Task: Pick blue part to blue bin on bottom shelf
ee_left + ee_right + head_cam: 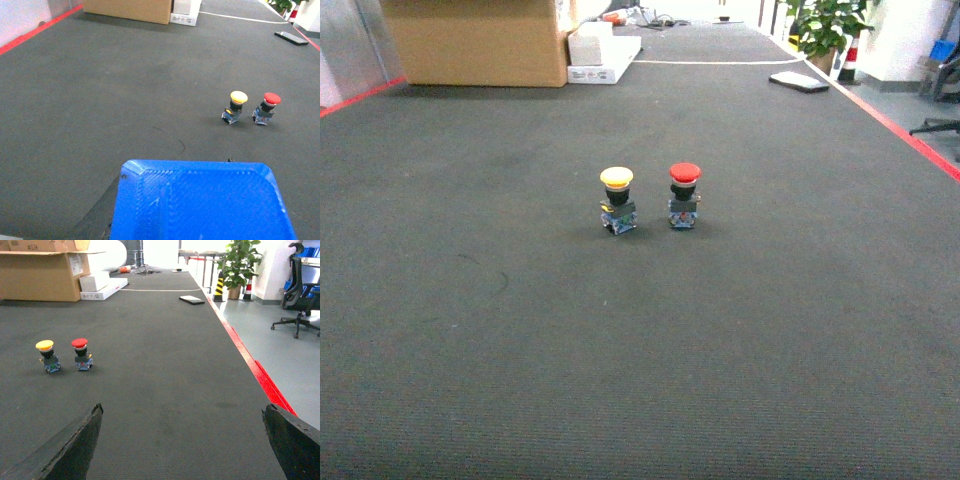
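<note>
Holding the blue part (200,200) clamped in the left gripper, with the right gripper (182,440) spread apart, means carrying it level, since neither bin nor shelf shows, past the 2 buttons (650,198) ahead.

On the dark grey table top (640,350) two push buttons stand upright just beside each other, apart: the yellow-capped button (617,199) on the left, the red-capped button (684,194) on the right. Far left sits a large cardboard box (480,40), with flat white boxes (600,55) against its right side. A red line (910,135) borders the table top on the right. Far right, a flat dark object (798,81), perhaps a tablet, lies near that line, and behind it stands a potted plant (825,25). A black office chair (300,287) stands on the pale floor beyond the line.
</note>
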